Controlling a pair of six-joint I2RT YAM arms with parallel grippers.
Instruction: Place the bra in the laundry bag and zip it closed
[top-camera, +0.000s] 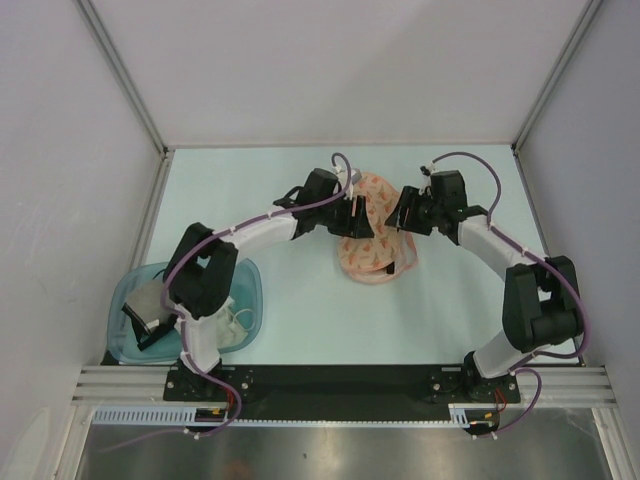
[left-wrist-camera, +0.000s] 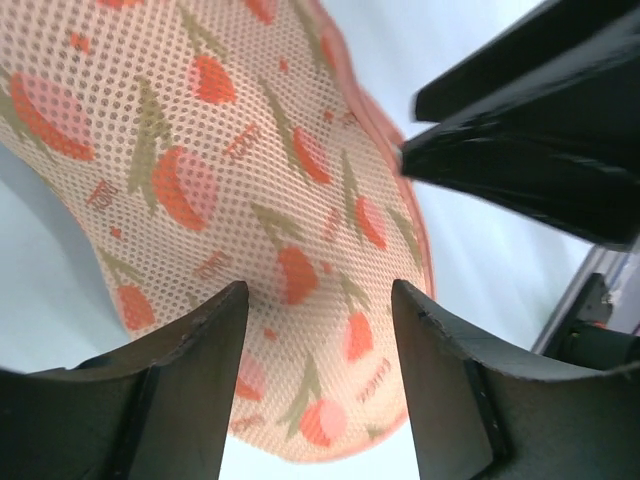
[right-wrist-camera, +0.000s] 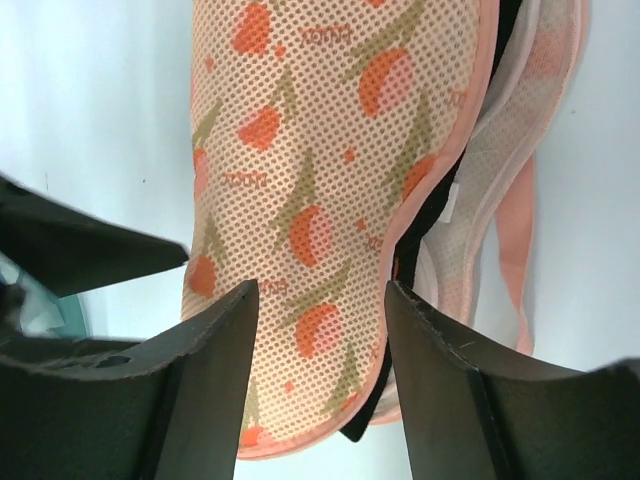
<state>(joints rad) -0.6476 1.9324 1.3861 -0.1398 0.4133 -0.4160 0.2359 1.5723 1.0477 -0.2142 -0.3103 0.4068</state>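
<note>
**Item 1. Left gripper (left-wrist-camera: 320, 290).** The jaws are held well apart and nothing is clamped between them. Its dark fingers (left-wrist-camera: 190, 390) are seen at the near edge of its wrist view.

**Item 2. Right gripper (right-wrist-camera: 322, 288).** The jaws are likewise parted and nothing is gripped.

**Item 3. Laundry bag (left-wrist-camera: 250, 180).** Peach mesh printed with orange-red shapes. It is found directly beyond the left fingertips and fills the gap between them. Whether it is touched there cannot be told. From the right wrist, its upper flap is seen running away from the gap between the right fingers.

**Item 4. Bra (right-wrist-camera: 420, 235).** Only a black edge is shown, just past the right fingertips and off to one side. It is tucked between the printed flap and the paler lining. The flap is stood off from the lower half there, so the bag is not zipped.

**Item 5. Grippers, overhead.** The two are set facing each other across the bag, near together.

**Item 6. Table (top-camera: 290, 180).** A pale green surface on which the bag is laid.

**Item 7. Tub (top-camera: 135, 285).** Translucent teal, well apart from both grippers and back beside the left arm's base. A white garment (top-camera: 236, 326) is held in it.
</note>
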